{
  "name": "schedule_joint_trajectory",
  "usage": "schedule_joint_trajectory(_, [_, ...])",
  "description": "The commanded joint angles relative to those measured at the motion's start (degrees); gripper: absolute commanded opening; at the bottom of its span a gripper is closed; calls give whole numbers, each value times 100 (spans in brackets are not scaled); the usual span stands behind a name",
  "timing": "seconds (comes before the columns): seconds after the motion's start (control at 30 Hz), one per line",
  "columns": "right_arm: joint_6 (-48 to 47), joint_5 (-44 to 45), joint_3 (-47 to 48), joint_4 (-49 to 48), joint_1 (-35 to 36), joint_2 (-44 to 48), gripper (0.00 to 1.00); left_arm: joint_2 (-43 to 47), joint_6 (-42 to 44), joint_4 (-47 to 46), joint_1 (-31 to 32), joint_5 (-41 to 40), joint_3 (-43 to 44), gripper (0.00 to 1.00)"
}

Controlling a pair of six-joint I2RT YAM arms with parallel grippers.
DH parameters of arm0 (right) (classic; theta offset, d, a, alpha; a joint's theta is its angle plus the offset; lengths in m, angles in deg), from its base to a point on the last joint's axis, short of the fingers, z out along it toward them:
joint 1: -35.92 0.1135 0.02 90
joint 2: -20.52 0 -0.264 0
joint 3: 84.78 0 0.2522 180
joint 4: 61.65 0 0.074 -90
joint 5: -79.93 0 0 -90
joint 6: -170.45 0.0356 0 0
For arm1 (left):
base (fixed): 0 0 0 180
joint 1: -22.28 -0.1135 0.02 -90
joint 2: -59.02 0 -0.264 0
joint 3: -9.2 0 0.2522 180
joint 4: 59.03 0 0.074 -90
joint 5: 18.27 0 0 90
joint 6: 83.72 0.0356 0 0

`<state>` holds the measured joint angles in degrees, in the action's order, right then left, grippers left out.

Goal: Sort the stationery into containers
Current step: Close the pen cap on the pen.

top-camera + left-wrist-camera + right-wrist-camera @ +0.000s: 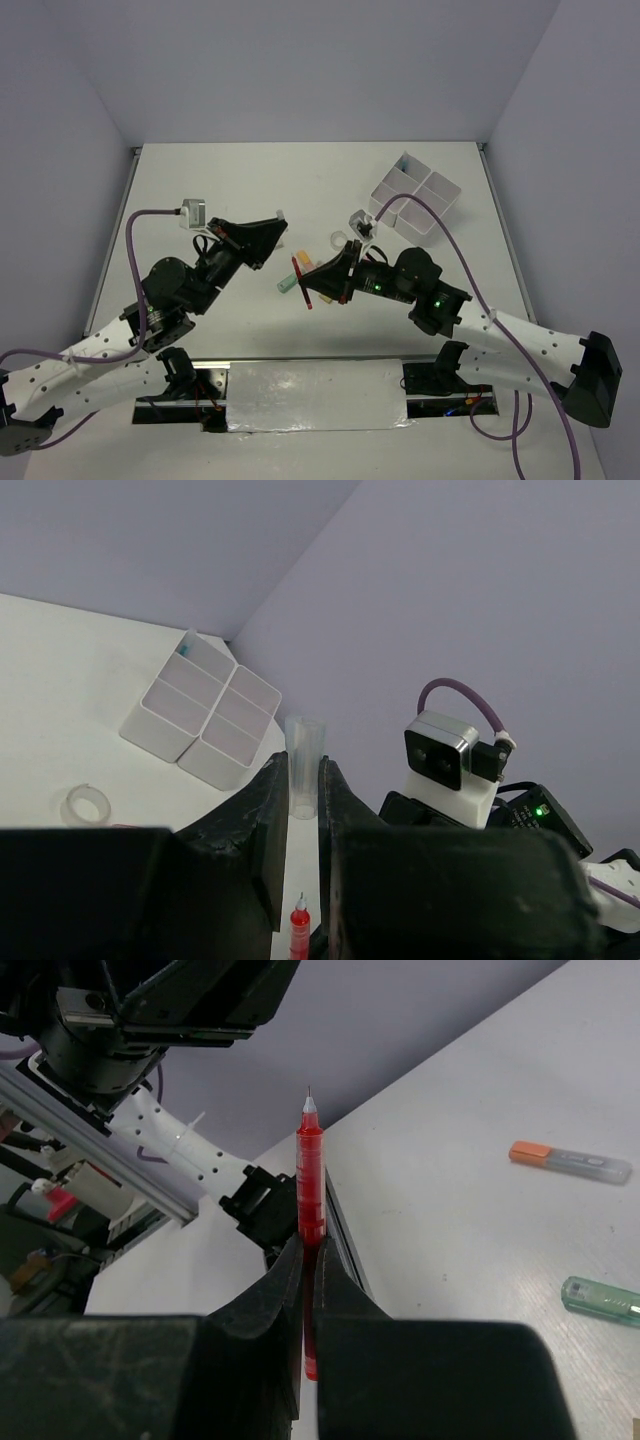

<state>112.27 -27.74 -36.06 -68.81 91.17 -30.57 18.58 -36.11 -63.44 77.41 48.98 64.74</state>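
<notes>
My right gripper is shut on a thin red pen and holds it above the table, uncapped tip pointing away. My left gripper is shut on a clear pen cap, held up just left of the red pen, whose tip shows below its jaws. The white six-compartment box stands at the far right, with something blue in its far compartment. A green marker and an orange-capped marker lie on the table under the grippers.
A white tape ring lies on the table between the grippers and the box. A yellowish item lies by the pen. Grey walls close the table on three sides.
</notes>
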Motion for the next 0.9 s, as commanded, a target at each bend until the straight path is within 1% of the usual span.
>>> schedule_joint_trajectory(0.0, [-307, 149, 336, -210, 57, 90, 0, 19, -199, -318, -55, 156, 190, 0])
schedule_joint_trajectory(0.2, [-580, 247, 511, -34, 48, -6, 0, 63, -269, -107, -64, 147, 208, 0])
schedule_joint_trajectory(0.37, [-703, 282, 652, -8, 48, -217, 0, -86, -331, 68, -64, 279, 304, 0])
schedule_joint_trajectory(0.87, [-852, 563, 837, 177, 48, -331, 0, 37, -322, 139, -73, 253, 190, 0])
